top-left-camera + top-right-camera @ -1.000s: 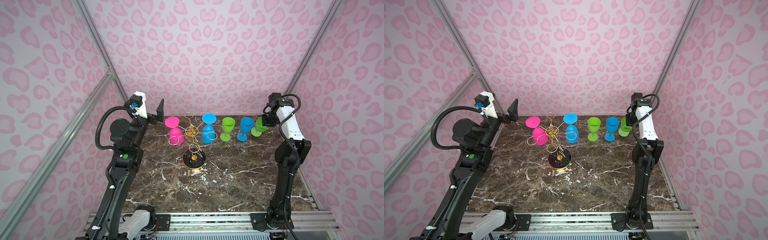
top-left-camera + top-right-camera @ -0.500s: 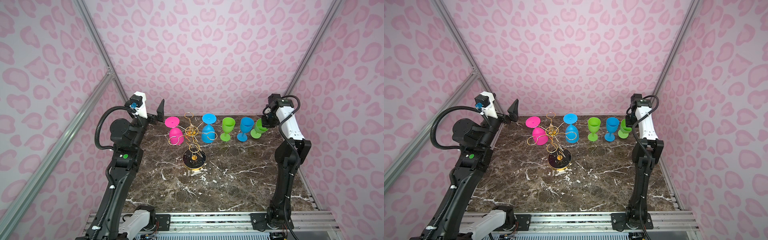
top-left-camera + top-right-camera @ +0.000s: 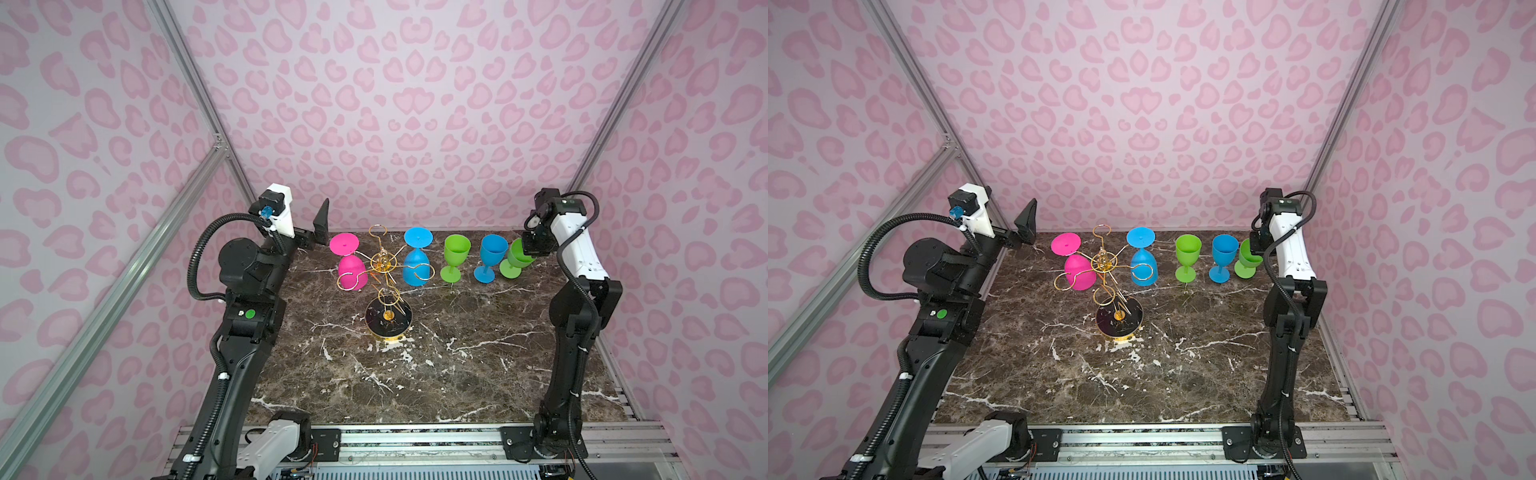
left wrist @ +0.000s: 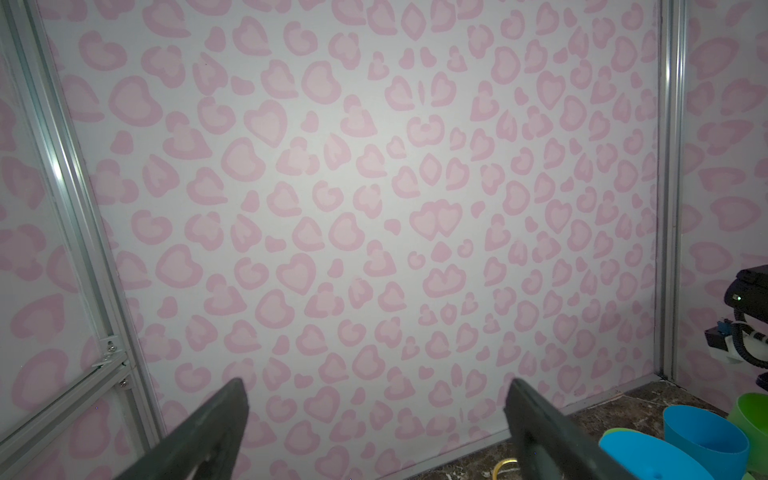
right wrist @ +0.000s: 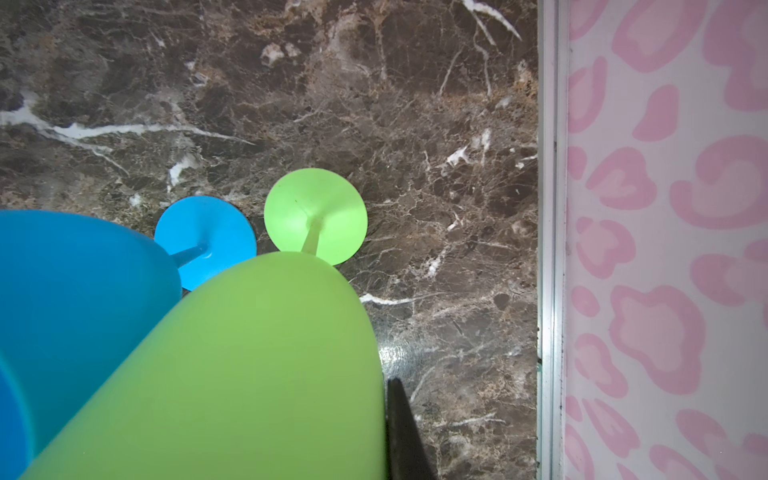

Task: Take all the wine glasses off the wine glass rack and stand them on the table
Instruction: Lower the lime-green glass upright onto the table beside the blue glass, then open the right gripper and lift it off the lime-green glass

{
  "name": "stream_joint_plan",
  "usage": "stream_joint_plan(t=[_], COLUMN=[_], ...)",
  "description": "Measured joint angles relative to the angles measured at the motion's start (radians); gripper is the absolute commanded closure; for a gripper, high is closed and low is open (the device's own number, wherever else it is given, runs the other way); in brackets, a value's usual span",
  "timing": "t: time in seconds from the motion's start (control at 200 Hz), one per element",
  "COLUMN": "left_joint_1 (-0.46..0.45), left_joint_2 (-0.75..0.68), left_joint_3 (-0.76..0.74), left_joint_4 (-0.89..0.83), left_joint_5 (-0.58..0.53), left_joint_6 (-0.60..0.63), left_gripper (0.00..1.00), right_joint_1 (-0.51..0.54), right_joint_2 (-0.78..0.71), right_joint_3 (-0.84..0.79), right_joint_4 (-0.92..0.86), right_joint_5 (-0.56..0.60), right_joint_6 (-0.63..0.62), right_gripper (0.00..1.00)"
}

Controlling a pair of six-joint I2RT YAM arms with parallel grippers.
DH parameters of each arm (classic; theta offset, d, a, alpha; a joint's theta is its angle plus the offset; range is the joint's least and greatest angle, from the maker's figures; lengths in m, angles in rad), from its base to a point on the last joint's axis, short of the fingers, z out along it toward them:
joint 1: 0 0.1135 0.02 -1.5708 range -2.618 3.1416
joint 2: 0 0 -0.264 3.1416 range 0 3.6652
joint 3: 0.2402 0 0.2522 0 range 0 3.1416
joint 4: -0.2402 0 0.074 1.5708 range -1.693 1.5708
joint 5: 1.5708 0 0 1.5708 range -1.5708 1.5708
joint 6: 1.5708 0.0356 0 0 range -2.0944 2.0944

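While my right pincer (image 3: 531, 248) clamps the tilted green wine glass (image 3: 515, 261), I judge set-down in hand; next, level it, release; left pincer (image 4: 376, 384) agape, empty.

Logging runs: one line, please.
right gripper: shut on rightmost green plastic wine glass | left gripper: open | gold wire rack: pink glass, blue glass hanging

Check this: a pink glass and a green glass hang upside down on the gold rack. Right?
Wrong colour: hanging upside down on the gold rack are a pink glass and a blue glass, not a green one, as both top views show.
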Motion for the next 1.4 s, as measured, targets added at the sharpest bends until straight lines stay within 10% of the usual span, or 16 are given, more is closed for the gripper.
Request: stream_joint_plan(t=[1.4], left_joint_1=[0.005], left_joint_2=[0.002], left_joint_3=[0.000], left_joint_4=[-0.003], left_joint_5=[-0.013], left_joint_6=[-0.026], left_gripper=[0.03], right_joint_1=[0.000], right_joint_2=[-0.062], right_joint_3=[-0.010], right_joint_4=[0.008], right_joint_5=[-0.095], right_joint_6=[0.038], right_gripper=[0.60])
